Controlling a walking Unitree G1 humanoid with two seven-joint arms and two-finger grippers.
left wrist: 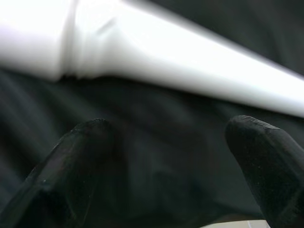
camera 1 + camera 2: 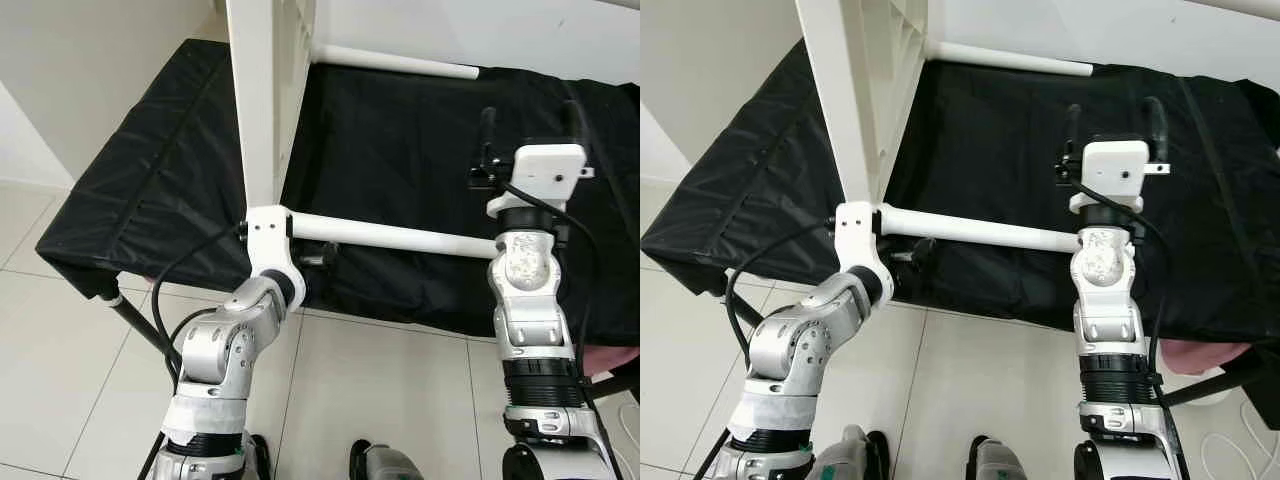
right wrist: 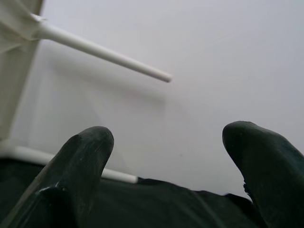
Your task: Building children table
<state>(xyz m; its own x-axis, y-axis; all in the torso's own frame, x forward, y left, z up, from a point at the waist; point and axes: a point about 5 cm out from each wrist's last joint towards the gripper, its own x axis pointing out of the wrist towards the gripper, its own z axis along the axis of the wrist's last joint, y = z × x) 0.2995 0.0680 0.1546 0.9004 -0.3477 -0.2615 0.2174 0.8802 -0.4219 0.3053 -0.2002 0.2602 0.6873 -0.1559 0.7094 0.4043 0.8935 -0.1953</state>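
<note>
- White plastic kids' table top (image 2: 262, 90) stood on edge on black-covered work surface (image 2: 140, 190), rising out of view at top, L of centre.
- At least three white tube legs plugged into top, all running out to the R: one higher up; far leg (image 2: 395, 61) lying along back near wall (image 2: 90, 60); near leg (image 2: 395, 236) crossing front part of black cloth, about level.
- Left gripper (image 1: 175, 156) at near-L, wrist tucked under bottom corner of table top, right where near leg joins. White wrist housing (image 2: 272, 240) touching/overlapping that corner in head views.
- L fingers (image 1: 78, 161) spread wide, nothing between them; near leg just beyond tips, blurred, its socket collar (image 1: 71, 45) off to one side. Not touching leg as far as can be told.
- Right gripper (image 2: 530, 120) raised upright at R, over black cloth, past free end of near leg; forearm (image 2: 525, 270) crossing in front of that leg's tip, so contact there can't be told.
- R fingers (image 3: 80, 161) apart too, holding nothing, aimed at wall; higher leg (image 3: 102, 52) well beyond tips, up and to one side.
- Table top well L of R gripper, directly against L wrist.
- Pale floor tiles (image 2: 390, 390) near, below front edge of cloth; black cable (image 2: 175, 275) looping beside L arm.
</note>
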